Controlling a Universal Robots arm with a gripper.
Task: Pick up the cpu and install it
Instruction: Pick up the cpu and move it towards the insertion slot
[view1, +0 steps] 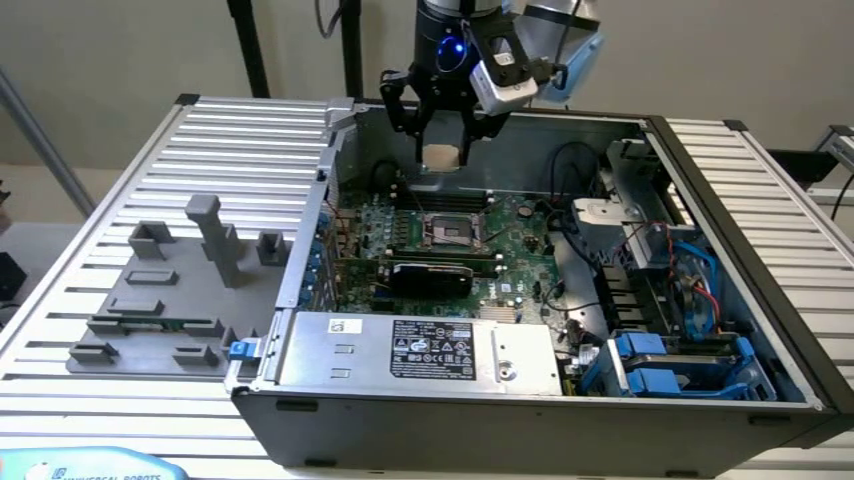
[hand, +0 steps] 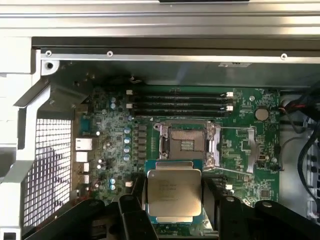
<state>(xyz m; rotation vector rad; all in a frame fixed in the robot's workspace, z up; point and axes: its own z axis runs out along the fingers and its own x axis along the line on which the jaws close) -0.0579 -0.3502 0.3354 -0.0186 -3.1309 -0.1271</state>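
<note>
The cpu (hand: 173, 194), a flat square chip with a silvery top and pale edge, hangs between the black fingers of my gripper (hand: 173, 200), which is shut on its two sides. In the exterior view the cpu (view1: 441, 156) shows as a pale square under the gripper (view1: 442, 150), held well above the open computer case. The empty cpu socket (hand: 187, 144) with its metal frame lies on the green motherboard (hand: 105, 145) just beyond the chip. From outside, the socket (view1: 445, 232) sits below and in front of the held chip.
The open computer case (view1: 747, 300) holds the motherboard, cables, a power supply (view1: 427, 350) at the front and blue drive bays (view1: 667, 365). Memory slots (hand: 180, 100) run beside the socket. Grey fixture blocks (view1: 174, 290) stand on the slatted table at the exterior view's left.
</note>
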